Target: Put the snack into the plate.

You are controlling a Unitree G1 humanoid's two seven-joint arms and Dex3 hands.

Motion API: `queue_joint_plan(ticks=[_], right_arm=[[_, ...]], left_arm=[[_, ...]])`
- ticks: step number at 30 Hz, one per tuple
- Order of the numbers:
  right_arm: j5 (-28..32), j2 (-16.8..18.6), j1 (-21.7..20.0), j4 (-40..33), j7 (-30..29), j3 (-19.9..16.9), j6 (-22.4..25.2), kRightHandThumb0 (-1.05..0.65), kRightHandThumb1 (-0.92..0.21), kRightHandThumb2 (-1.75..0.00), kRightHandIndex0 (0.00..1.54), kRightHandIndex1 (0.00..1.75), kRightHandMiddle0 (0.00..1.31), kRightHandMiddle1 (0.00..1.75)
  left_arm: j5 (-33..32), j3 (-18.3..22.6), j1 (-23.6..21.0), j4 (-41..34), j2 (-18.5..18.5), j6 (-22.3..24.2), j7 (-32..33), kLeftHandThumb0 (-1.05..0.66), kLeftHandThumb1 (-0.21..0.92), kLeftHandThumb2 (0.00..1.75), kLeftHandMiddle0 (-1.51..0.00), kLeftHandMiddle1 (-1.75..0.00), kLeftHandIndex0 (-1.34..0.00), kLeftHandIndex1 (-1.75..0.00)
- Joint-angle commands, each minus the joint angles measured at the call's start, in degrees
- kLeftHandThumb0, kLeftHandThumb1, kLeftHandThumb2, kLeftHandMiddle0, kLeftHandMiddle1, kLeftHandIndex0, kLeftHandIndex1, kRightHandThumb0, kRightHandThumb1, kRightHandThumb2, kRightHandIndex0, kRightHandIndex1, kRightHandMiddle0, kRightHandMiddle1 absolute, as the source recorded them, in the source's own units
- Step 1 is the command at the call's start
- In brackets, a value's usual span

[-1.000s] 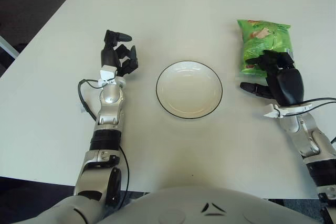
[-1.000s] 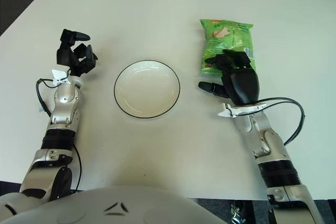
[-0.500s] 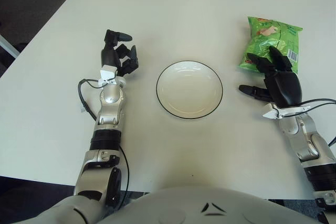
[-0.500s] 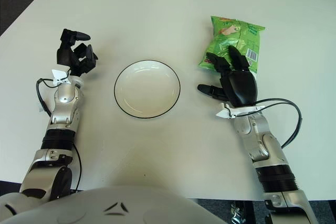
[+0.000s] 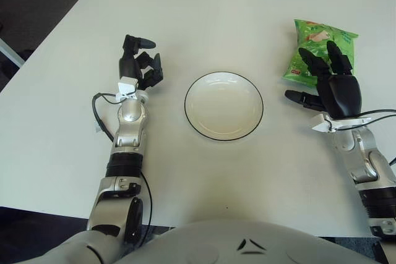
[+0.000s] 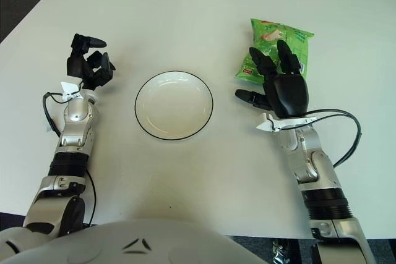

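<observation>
A green snack bag (image 5: 317,47) lies on the white table, right of a white plate (image 5: 223,106) with a dark rim. The plate holds nothing. My right hand (image 5: 331,86) is over the bag's near edge with its fingers spread over the bag, not closed on it; the thumb sticks out to the left. My left hand (image 5: 138,65) shows left of the plate with curled fingers, holding nothing.
The white table (image 5: 204,23) fills the view, with its far edge at the top and near edge at the bottom. Black cables (image 5: 102,115) run along both forearms.
The bag has been pushed to the right and turned slightly. My right hand has risen a little and opened its fingers upward over it. The left hand has not moved.
</observation>
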Motion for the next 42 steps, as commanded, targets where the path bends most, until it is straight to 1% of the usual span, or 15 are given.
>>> queue_joint_plan(ticks=[1, 7, 12, 18, 26, 36, 42], right_arm=[[0.9, 0.8, 0.9, -2.1, 0.7, -1.1, 0.1, -0.73, -0.92, -0.46, 0.0, 0.0, 0.26, 0.01], [2.6, 1.5, 2.7, -6.7, 3.8, -2.2, 0.7, -0.73, -0.92, -0.43, 0.0, 0.0, 0.25, 0.01], [4.3, 1.5, 3.3, -9.5, 6.6, -3.7, 1.3, -0.72, -0.92, -0.42, 0.0, 0.0, 0.25, 0.01], [5.6, 0.8, 2.0, -11.1, 8.9, -6.1, 1.1, -0.72, -0.92, -0.41, 0.0, 0.0, 0.25, 0.0], [5.4, 0.3, 0.2, -11.2, 10.9, -8.3, 1.8, -0.75, -0.92, -0.42, 0.0, 0.0, 0.25, 0.01], [7.8, -0.9, -3.2, -9.9, 18.1, -10.2, 7.3, -0.79, -0.92, -0.41, 0.0, 0.0, 0.26, 0.01], [6.5, -1.3, -5.2, -8.6, 20.0, -9.8, 11.0, -0.81, -0.92, -0.41, 0.0, 0.0, 0.26, 0.01]], left_arm=[[-0.2, -0.2, 7.4, 3.6, -1.4, 0.4, -0.2, -0.38, 0.7, 0.81, -0.85, -1.75, -0.33, -1.75], [-0.3, -0.2, 7.4, 3.4, -1.4, 0.4, -0.2, -0.38, 0.7, 0.81, -0.85, -1.75, -0.33, -1.75], [-0.3, -0.2, 7.5, 3.3, -1.4, 0.6, -0.3, -0.38, 0.7, 0.81, -0.85, -1.75, -0.34, -1.75], [-0.4, -0.1, 7.5, 3.3, -1.3, 0.5, -0.4, -0.38, 0.7, 0.81, -0.85, -1.75, -0.34, -1.75], [-0.6, 0.0, 7.5, 3.3, -1.2, 0.5, -0.6, -0.38, 0.7, 0.81, -0.86, -1.75, -0.34, -1.75], [-1.0, 0.0, 7.7, 2.9, -1.3, 0.8, -1.0, -0.38, 0.7, 0.81, -0.85, -1.75, -0.34, -1.75], [-1.2, 0.0, 7.9, 2.5, -1.3, 0.9, -1.2, -0.38, 0.7, 0.81, -0.85, -1.75, -0.34, -1.75]])
